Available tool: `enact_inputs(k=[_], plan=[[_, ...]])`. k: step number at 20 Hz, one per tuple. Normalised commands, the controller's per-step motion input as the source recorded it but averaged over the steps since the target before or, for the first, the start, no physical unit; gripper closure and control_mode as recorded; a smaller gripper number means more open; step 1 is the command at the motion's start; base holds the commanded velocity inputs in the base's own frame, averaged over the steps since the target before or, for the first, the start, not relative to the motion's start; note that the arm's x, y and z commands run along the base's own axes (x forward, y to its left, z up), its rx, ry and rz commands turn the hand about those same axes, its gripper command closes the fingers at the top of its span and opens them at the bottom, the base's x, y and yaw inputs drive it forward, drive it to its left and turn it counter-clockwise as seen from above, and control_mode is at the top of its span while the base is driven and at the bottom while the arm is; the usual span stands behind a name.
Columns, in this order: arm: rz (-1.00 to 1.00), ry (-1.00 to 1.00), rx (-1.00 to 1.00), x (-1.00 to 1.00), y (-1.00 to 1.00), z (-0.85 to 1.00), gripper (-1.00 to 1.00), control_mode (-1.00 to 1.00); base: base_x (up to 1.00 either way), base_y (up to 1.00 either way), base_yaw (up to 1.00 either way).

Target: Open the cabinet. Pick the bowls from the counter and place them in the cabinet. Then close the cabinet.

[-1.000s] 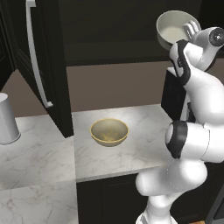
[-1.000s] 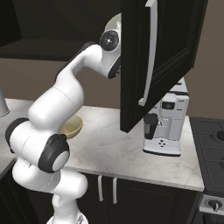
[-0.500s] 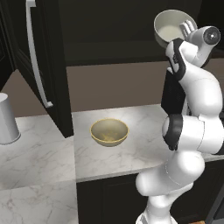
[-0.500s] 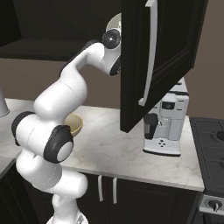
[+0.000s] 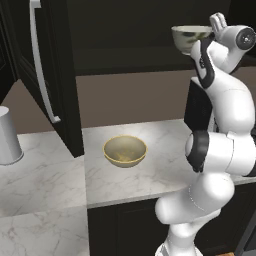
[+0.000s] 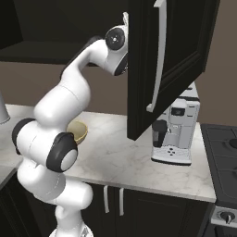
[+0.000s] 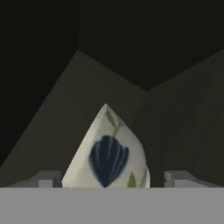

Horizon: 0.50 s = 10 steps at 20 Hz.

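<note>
The off-white bowl [image 5: 189, 37] with blue-green marks is up inside the open cabinet [image 5: 130, 30], upright at shelf height. My gripper [image 5: 216, 24] is just right of its rim. In the hand view the bowl [image 7: 107, 153] shows between my gripper's [image 7: 113, 180] fingertips, which stand wide apart and open, clear of it on the right side. Whether the bowl rests on the shelf I cannot tell. The tan-yellow bowl [image 5: 125, 150] sits on the white marble counter [image 5: 160, 180] below, also seen past my arm as a tan bowl [image 6: 79, 132].
The left cabinet door [image 5: 50, 85] swings out over the counter with its silver handle [image 5: 42, 65]. The right door [image 6: 171, 60] hangs open beside my wrist. A grey-white cup [image 5: 7, 137] stands at far left, a coffee machine [image 6: 176, 132] and stove [image 6: 224, 148] at right.
The off-white bowl has shifted a little left and its rim has dropped lower in the cabinet, and the bowl has turned from tilted to upright. The fingers have opened from their grip on its rim.
</note>
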Motion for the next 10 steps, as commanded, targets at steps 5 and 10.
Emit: enact_inputs(k=[5, 10], plan=[[0.0, -0.23, 0.0, -0.29, 0.0, 0.54, -1.0, -1.0, 0.0, 0.0, 0.0], [0.0, -0.08, 0.02, -0.89, 0.16, 0.11, -1.0, -1.0, 0.0, 0.0, 0.0]])
